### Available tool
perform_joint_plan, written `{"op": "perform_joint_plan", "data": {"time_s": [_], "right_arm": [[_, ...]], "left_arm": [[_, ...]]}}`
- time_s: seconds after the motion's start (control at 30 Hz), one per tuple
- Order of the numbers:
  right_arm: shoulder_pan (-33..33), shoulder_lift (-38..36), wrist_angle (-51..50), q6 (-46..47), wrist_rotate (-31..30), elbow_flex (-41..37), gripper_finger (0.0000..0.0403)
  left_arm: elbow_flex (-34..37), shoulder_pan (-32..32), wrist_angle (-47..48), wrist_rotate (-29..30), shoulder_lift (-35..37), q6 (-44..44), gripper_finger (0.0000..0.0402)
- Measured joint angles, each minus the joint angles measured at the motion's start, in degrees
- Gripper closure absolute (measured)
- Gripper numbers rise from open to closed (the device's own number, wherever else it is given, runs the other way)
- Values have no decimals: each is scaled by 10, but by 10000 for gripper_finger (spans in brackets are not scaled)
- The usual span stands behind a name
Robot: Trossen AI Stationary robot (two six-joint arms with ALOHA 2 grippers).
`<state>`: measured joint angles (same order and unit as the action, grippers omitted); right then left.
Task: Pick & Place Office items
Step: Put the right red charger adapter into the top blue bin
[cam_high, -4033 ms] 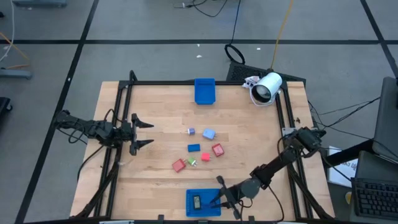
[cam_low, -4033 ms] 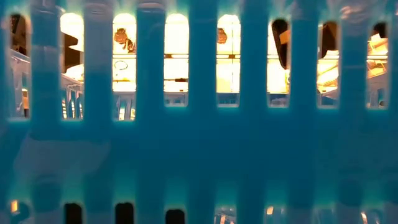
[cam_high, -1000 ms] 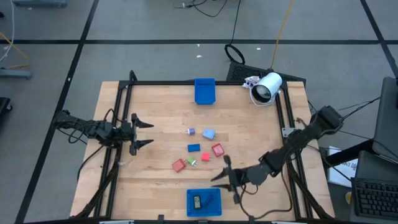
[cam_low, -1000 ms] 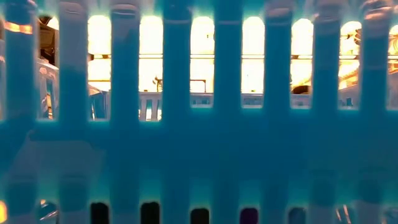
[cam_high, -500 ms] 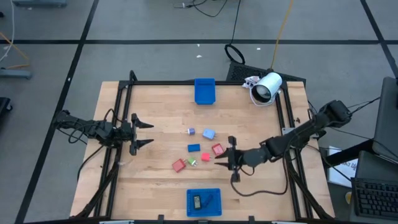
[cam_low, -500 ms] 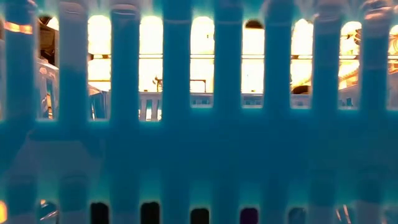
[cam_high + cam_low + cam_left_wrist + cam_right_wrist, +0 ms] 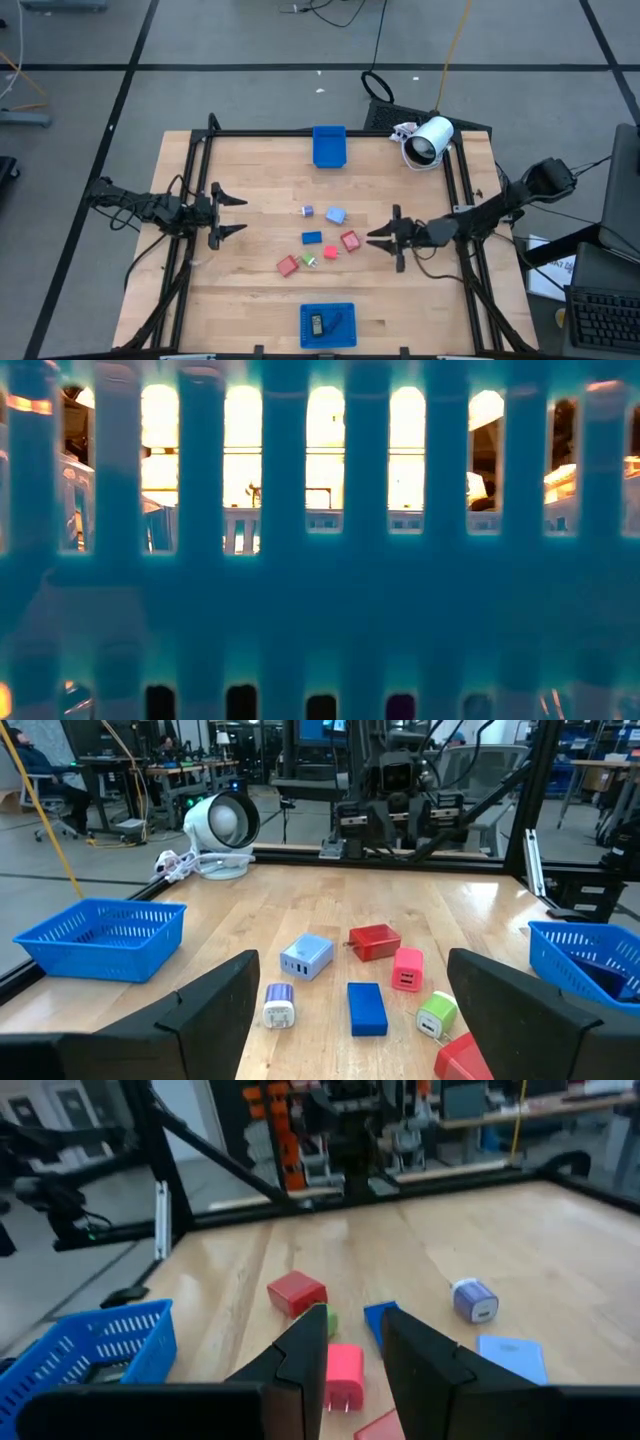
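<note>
Blue trays (image 7: 328,146), white cylindrical device (image 7: 431,139)

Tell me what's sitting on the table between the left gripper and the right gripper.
In the high view, the loose office items lie between the left gripper and the right gripper: red, blue, pink, green and purple pieces clustered mid-table, nearer the right gripper.

Seven loose office items (image 7: 311,238), two blue trays (image 7: 329,146), one white device (image 7: 432,139)

My view from above shows a wooden table (image 7: 250,290) carrying a cluster of small office items (image 7: 322,241) at its centre. Blue trays (image 7: 328,146) sit at the far and near edges, a white cylindrical device (image 7: 430,140) in the far right corner.
</note>
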<state>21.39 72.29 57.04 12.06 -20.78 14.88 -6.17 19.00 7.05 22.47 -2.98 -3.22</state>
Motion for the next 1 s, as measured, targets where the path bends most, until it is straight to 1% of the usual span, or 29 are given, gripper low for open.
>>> {"op": "perform_joint_plan", "data": {"time_s": [0.1,0.2,0.27,0.37,0.47,0.57,0.67,0.73,0.77,0.83,0.9,0.93,1.0], "right_arm": [[0,0,22,-3,-1,-17,314],[-4,0,29,23,-1,-16,311],[-5,6,28,47,0,-10,299],[-3,22,28,52,11,4,264],[-3,48,27,53,31,28,215],[-3,87,28,66,46,65,169],[-3,134,22,68,45,110,139],[-4,159,-28,68,34,143,127],[-4,168,-79,68,16,164,122],[-4,183,-222,88,-33,213,115],[-4,200,-388,135,-71,271,111],[-4,210,-454,161,-79,296,111],[-6,234,-538,201,-79,338,110]], "left_arm": [[0,0,0,0,0,0,84],[0,0,0,0,0,0,91],[0,0,0,0,0,0,94],[0,0,0,0,0,0,98],[0,0,0,0,0,0,97],[0,0,0,0,0,0,92],[0,0,0,0,0,0,85],[0,0,1,0,0,0,81],[0,0,2,0,0,0,79],[0,0,1,0,0,0,76],[0,0,2,0,0,0,73],[0,0,1,0,0,0,74],[0,0,0,0,0,0,76]]}}
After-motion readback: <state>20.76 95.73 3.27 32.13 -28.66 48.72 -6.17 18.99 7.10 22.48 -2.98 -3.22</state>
